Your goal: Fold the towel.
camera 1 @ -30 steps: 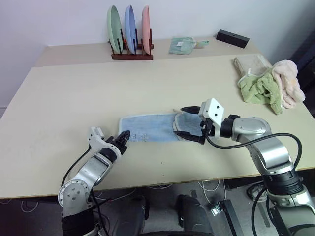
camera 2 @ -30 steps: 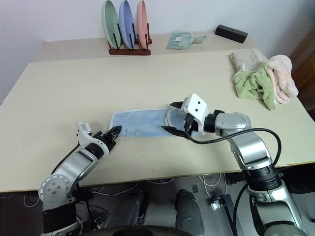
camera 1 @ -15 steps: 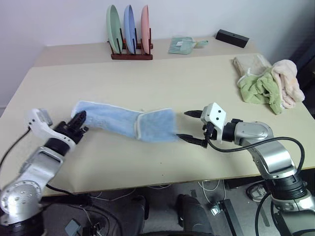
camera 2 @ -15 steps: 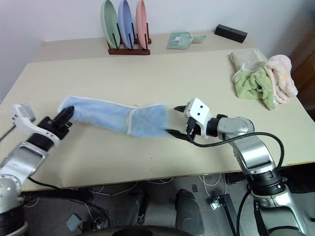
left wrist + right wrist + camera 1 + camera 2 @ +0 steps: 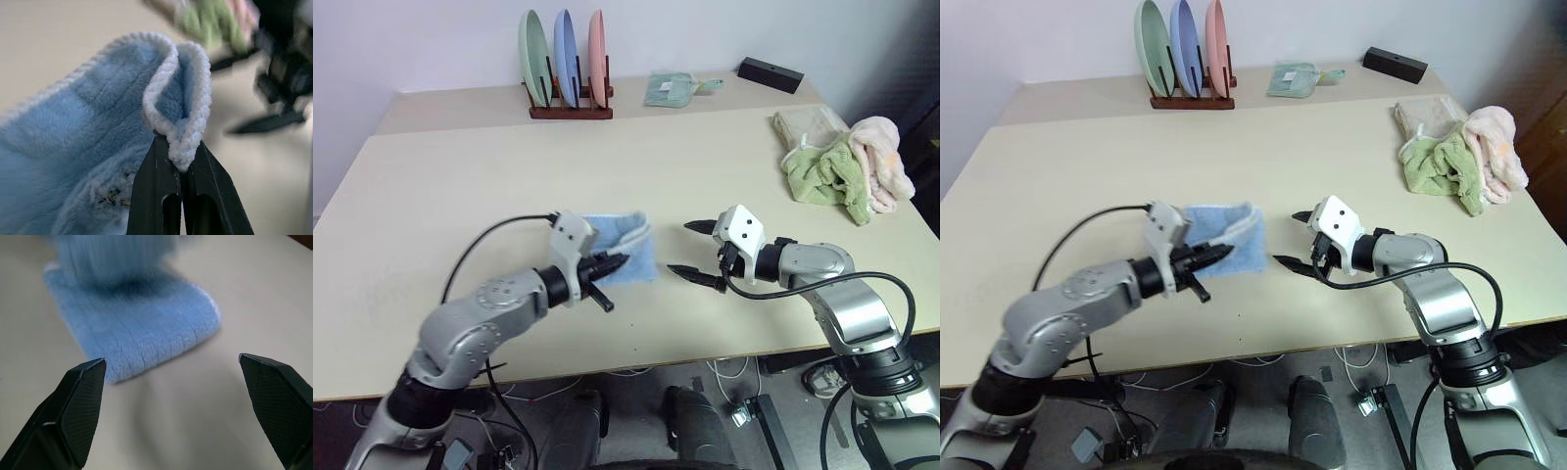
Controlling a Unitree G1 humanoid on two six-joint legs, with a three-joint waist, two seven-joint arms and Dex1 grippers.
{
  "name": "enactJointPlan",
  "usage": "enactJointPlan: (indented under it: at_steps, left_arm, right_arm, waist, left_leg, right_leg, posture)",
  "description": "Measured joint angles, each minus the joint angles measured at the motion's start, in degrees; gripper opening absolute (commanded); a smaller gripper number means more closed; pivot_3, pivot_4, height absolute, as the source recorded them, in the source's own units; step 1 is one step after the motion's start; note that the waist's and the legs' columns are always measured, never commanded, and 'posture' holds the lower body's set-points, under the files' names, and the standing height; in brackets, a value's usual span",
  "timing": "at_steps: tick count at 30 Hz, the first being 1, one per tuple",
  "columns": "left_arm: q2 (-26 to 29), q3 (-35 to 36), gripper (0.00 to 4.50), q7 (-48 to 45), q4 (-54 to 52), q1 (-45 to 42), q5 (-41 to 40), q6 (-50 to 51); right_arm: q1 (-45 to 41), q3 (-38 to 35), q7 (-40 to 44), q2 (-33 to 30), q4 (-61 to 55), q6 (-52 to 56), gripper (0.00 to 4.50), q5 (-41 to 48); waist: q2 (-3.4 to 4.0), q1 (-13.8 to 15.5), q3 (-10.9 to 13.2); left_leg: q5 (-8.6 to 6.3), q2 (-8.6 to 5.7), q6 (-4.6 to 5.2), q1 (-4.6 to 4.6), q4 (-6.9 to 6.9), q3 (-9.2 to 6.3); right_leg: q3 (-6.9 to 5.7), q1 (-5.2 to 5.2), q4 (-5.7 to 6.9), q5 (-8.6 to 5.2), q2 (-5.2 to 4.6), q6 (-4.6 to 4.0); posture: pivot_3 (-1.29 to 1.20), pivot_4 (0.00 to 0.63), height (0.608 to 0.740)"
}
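One towel (image 5: 619,247) doubled on worktop (image 5: 431,186), mid-front | left gripper (image 5: 177,161) pinches its white hem, raised above lower layer | right gripper (image 5: 692,250) spread, empty, just beside free edge | towel lies between grippers, left nearer | fold part-done, I judge

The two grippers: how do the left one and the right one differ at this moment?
The left gripper is shut, pinching the whitish hem of the blue towel; the right gripper is open and holds nothing. The left gripper is over the towel, carrying its edge above the table, while the right gripper hangs beside the towel, apart from it. Both have two black fingers and point toward the towel.
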Motion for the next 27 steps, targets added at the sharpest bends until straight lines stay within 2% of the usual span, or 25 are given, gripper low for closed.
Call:
enactJointPlan:
  at_steps: [5,8,12,13,14,16,17,19,21,24,27]
  left_arm:
    - [-4.7,-1.85,0.07,-0.51,4.74,-2.49,4.4,2.24]
    - [-6.28,-1.74,0.88,-1.45,5.1,-2.6,5.42,3.05]
    - [-6.02,2.26,2.77,-3.85,1.98,0.18,2.51,4.49]
    - [-5.74,3.91,3.12,-4.49,0.65,0.98,1.16,4.95]
    - [-5.39,5.52,3.12,-5.15,-0.51,1.71,-0.17,5.3]
    - [-3.5,10.13,3.19,-7.34,-3.03,4.2,-3.41,5.39]
    - [-1.62,13.26,3.19,-8.67,-4.0,5.92,-4.9,5.38]
    - [2.29,21.54,3.19,-10.98,-4.39,9.8,-7.62,5.13]
    - [3.25,27.33,2.68,-10.99,-4.11,10.57,-8.6,4.21]
    - [3.82,31.03,1.46,-8.91,-2.36,9.26,-7.86,3.03]
    - [1.99,30.2,1.45,-5.36,0.3,5.98,-4.95,2.68]
  right_arm:
    - [0.48,-0.04,-0.88,0.01,-0.06,0.0,4.45,-0.11]
    - [0.83,-0.04,-1.31,0.01,-0.06,-0.01,4.45,-0.25]
    - [0.94,-0.05,-1.69,-0.01,-0.08,-0.15,4.45,-0.6]
    - [0.94,-0.05,-1.71,-0.01,-0.08,-0.16,4.45,-0.64]
    - [0.92,-0.05,-1.71,-0.01,-0.09,-0.25,4.45,-0.65]
    - [0.79,-0.08,-1.71,-0.02,-0.01,-0.39,3.92,-0.67]
    - [0.76,-0.33,-1.78,-0.14,0.11,-0.39,3.61,-0.64]
    - [0.31,-1.64,-2.11,-0.18,0.87,0.07,2.64,-0.38]
    - [-0.08,-2.9,-2.12,-0.43,1.32,0.56,1.66,-0.01]
    - [-3.43,-3.05,-1.9,0.27,1.09,1.48,0.12,1.7]
    - [-7.48,-3.43,-2.57,3.54,0.01,4.28,0.05,4.73]
  waist:
    - [-0.01,0.16,0.01]
    - [-0.01,0.16,0.01]
    - [-0.01,-0.15,0.01]
    - [0.0,-0.13,0.01]
    - [0.0,-0.08,0.01]
    - [0.0,-0.17,0.01]
    - [0.0,-0.27,0.02]
    - [0.02,-0.35,0.03]
    - [0.02,0.03,0.04]
    - [0.02,0.28,0.04]
    - [0.0,0.22,0.03]
  left_leg:
    - [0.0,0.0,0.0,-0.01,0.01,-0.04]
    - [0.0,-0.01,0.0,-0.02,0.01,-0.04]
    - [0.0,0.02,0.0,-0.01,0.0,-0.05]
    - [0.0,0.02,0.0,-0.01,0.0,-0.07]
    - [0.0,0.02,0.0,-0.01,0.0,-0.07]
    - [0.0,0.02,0.0,-0.01,0.0,-0.05]
    - [0.0,0.04,0.0,-0.01,-0.01,-0.05]
    - [0.0,0.05,0.0,-0.01,-0.03,-0.05]
    - [0.0,0.04,0.0,-0.02,0.0,-0.05]
    - [0.0,-0.01,0.0,-0.02,0.06,-0.05]
    - [0.0,-0.01,0.0,-0.01,0.04,-0.09]
  right_leg:
    - [-0.02,-0.01,0.0,0.08,0.0,0.15]
    - [-0.02,-0.01,0.0,0.08,-0.02,0.16]
    - [-0.01,-0.05,0.03,0.09,-0.01,0.16]
    - [-0.02,-0.06,0.04,0.09,-0.01,0.17]
    - [-0.02,-0.06,0.04,0.09,-0.01,0.16]
    - [-0.01,-0.06,0.04,0.06,-0.01,0.12]
    - [-0.01,-0.06,0.04,0.01,-0.01,0.03]
    - [-0.02,-0.1,0.06,0.0,0.01,0.0]
    - [-0.02,-0.06,0.04,-0.01,0.0,-0.01]
    - [-0.02,0.0,0.02,-0.01,-0.04,-0.01]
    - [-0.04,0.0,0.04,0.09,-0.02,0.16]
  posture:
    - [0.0,0.15,0.74]
    - [0.0,0.15,0.74]
    - [0.0,0.15,0.74]
    - [0.0,0.15,0.74]
    - [0.0,0.15,0.74]
    - [0.0,0.15,0.74]
    - [0.0,0.15,0.74]
    - [0.0,0.15,0.74]
    - [0.0,0.15,0.74]
    - [0.0,0.15,0.74]
    - [0.0,0.15,0.74]
